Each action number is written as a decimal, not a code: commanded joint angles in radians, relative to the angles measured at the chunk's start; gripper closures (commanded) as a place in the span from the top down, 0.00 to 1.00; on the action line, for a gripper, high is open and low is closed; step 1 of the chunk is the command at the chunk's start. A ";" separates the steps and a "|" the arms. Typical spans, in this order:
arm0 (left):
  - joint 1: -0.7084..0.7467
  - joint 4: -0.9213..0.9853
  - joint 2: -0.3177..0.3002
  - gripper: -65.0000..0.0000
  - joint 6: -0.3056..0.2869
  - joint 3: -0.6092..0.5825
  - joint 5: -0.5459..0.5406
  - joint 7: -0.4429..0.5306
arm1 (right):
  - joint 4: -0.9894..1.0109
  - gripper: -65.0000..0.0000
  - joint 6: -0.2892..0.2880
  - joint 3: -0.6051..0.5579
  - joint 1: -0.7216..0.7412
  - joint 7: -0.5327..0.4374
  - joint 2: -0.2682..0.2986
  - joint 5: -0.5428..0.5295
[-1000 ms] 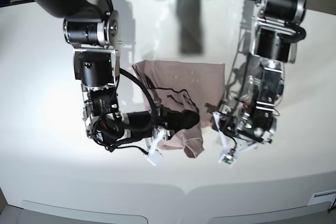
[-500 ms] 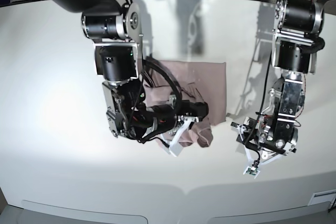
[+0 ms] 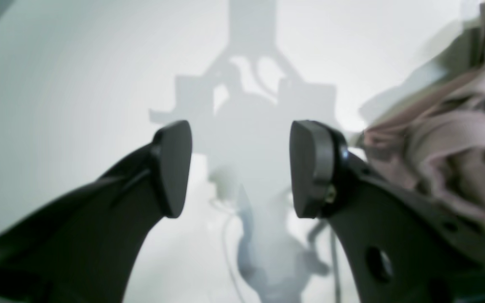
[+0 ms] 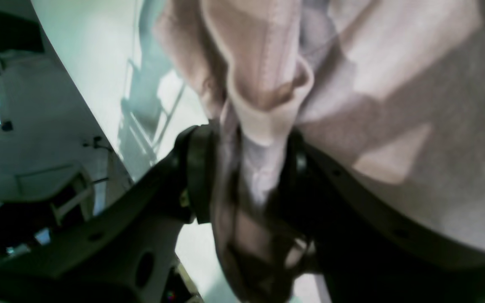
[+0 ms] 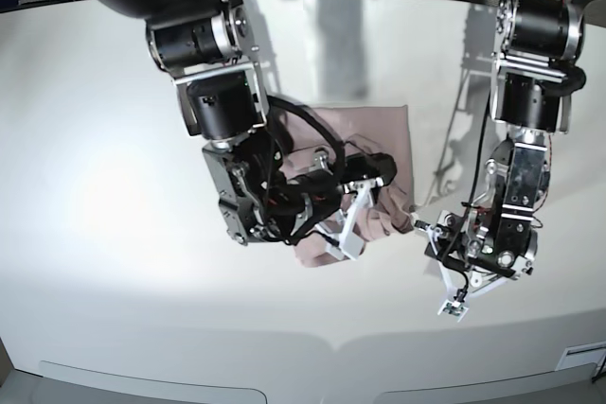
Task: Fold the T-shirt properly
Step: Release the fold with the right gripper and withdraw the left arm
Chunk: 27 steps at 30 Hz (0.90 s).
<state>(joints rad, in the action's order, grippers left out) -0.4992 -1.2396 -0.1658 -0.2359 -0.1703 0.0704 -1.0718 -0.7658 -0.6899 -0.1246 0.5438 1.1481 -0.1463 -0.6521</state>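
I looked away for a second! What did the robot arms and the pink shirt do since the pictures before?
The right gripper swung toward the table's middle, dragging the T-shirt's near edge over itself, so the shirt looks more bunched. Its fingers now stand apart with cloth still between them. The left gripper backed away from the shirt early on, then stayed put, open and empty. The table stayed the same.

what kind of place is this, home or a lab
Most likely a robotics lab or test bench, not a home. Two bare arms with exposed cables work over a plain white table, a lone T-shirt lies on it, and loose wiring runs behind the table's far edge.
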 commanded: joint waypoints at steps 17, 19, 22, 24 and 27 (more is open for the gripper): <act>-0.042 -0.019 -0.004 0.54 0.004 0.003 0.008 0.025 | -0.016 0.36 -0.008 -0.085 0.087 0.222 -0.011 -0.086; -0.048 -0.019 -0.004 0.54 0.003 0.003 0.008 0.024 | -0.016 0.36 -0.008 -0.085 0.103 0.231 -0.011 -0.132; -0.056 -0.019 -0.004 0.54 0.004 0.003 0.008 0.024 | -0.016 0.36 -0.008 -0.085 0.124 0.248 -0.011 -0.200; -0.056 -0.019 -0.005 0.54 0.004 0.003 0.009 0.025 | -0.016 0.36 -0.008 -0.085 0.136 0.248 -0.011 -0.240; -0.058 -0.019 -0.022 0.54 0.004 0.003 0.011 0.029 | -0.016 0.36 -0.008 -0.085 0.147 0.248 -0.011 -0.252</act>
<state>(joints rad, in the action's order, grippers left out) -0.5232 -1.2396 -0.1776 -0.2367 -0.1711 0.0700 -1.0550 -0.7658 -0.6930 -0.2104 0.6518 1.3975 -0.1493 -0.8734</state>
